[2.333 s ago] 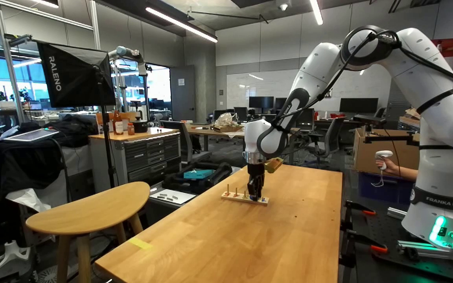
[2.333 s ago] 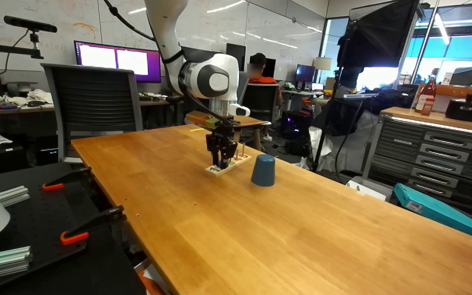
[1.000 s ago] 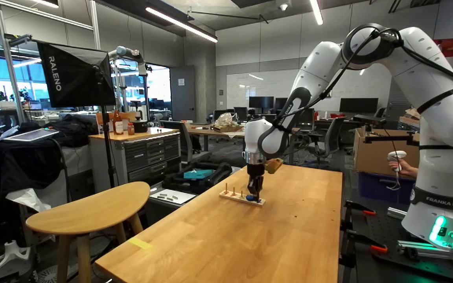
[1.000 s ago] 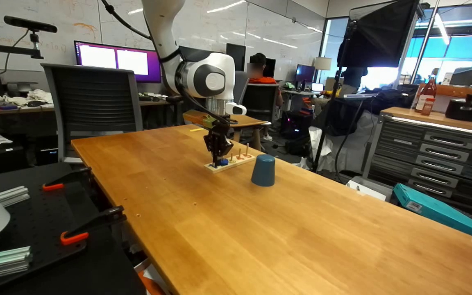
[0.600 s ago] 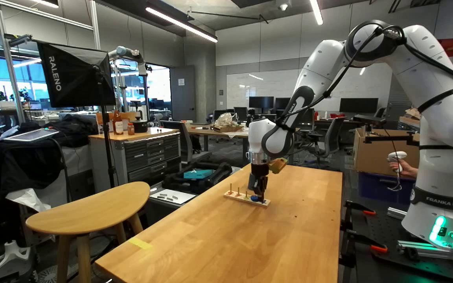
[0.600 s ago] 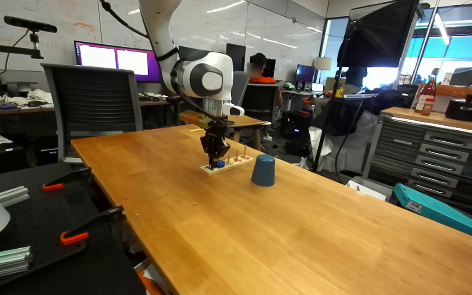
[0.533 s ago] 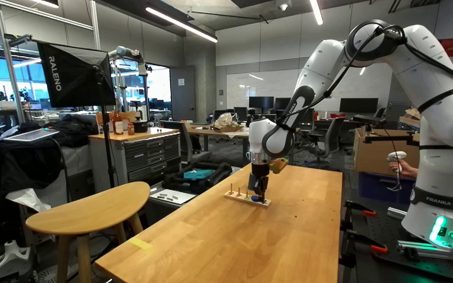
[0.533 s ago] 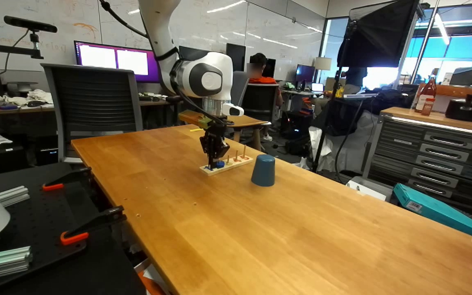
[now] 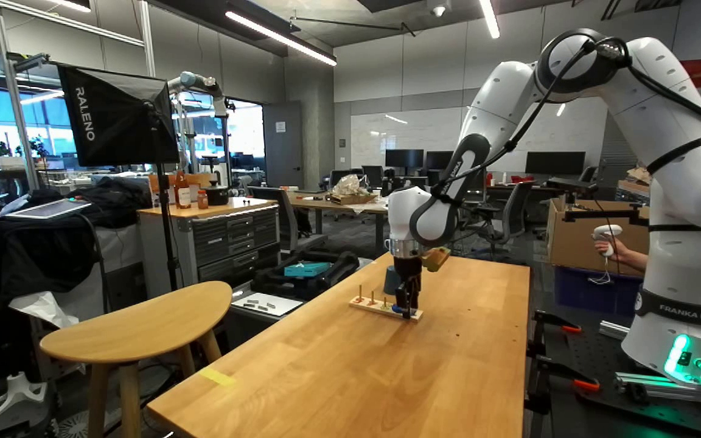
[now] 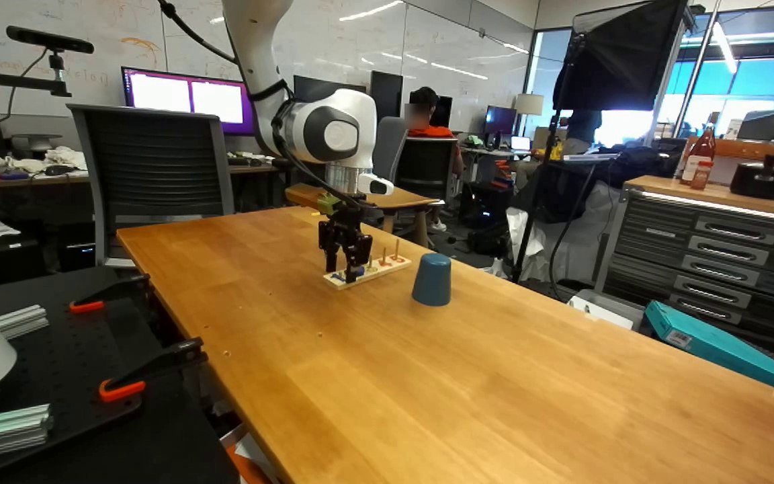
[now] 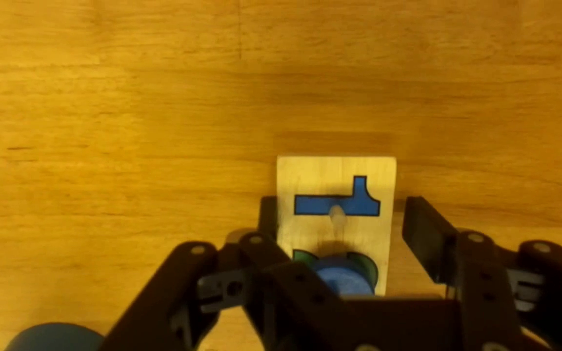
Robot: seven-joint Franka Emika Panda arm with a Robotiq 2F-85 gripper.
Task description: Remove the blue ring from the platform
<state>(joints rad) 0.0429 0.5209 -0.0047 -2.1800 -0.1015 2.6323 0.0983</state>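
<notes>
The platform (image 11: 334, 168) is a pale wooden base with painted numerals and upright pegs; it lies on the tabletop in both exterior views (image 9: 369, 307) (image 10: 390, 267). The blue ring (image 11: 343, 282) sits over the green numeral on it, partly covered by my gripper's parts. The ring also shows beside the fingers in both exterior views (image 9: 397, 309) (image 10: 360, 271). My gripper (image 11: 341, 214) is open and empty. Its fingers stand low on both sides of the platform's end, around a bare peg (image 11: 338, 215) on the blue numeral. The ring is not between the fingertips. The gripper shows in both exterior views (image 9: 408, 313) (image 10: 342, 272).
A blue-grey upturned cup (image 10: 432, 279) stands beside the platform; it shows partly behind the gripper (image 9: 390, 280) and at the wrist view's lower left (image 11: 56, 337). Several thin pegs (image 10: 397, 247) rise from the platform's other part. The tabletop's edge (image 10: 629, 321) runs beyond the cup.
My gripper was over the ring, then moved off it toward the platform's end. The gripper has opened wider and the fingers now show apart. The platform and ring have shifted slightly along with it.
</notes>
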